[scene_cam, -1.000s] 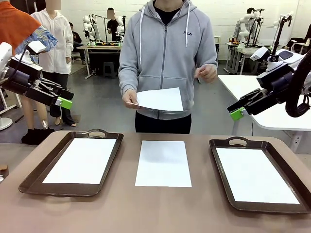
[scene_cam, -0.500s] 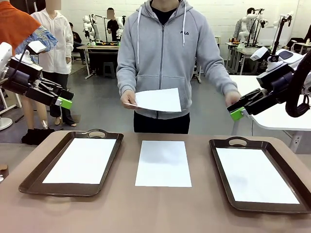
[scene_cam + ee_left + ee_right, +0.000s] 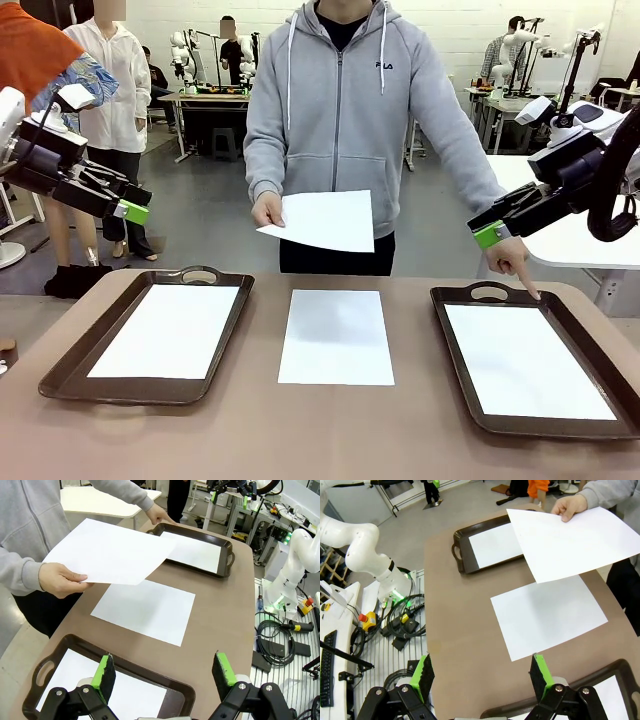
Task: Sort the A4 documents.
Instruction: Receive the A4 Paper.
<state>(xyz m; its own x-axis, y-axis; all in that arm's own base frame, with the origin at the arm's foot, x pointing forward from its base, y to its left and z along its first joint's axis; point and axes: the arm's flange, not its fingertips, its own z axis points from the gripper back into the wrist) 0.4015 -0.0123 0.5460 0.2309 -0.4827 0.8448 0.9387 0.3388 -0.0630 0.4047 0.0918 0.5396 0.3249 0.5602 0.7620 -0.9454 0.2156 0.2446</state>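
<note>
Paper [image 3: 325,220] aloft; front view: hand [image 3: 512,258] at tray [image 3: 440,305]

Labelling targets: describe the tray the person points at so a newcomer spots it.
On the brown table, two dark handled trays flank a loose white sheet. It is the tray on the robot's right. Unlike the left tray, it has the person's hand pointing at its far rim.

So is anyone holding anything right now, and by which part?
The person's hand pinches a sheet by one edge, above the table. The left gripper and right gripper are open and empty.
</note>
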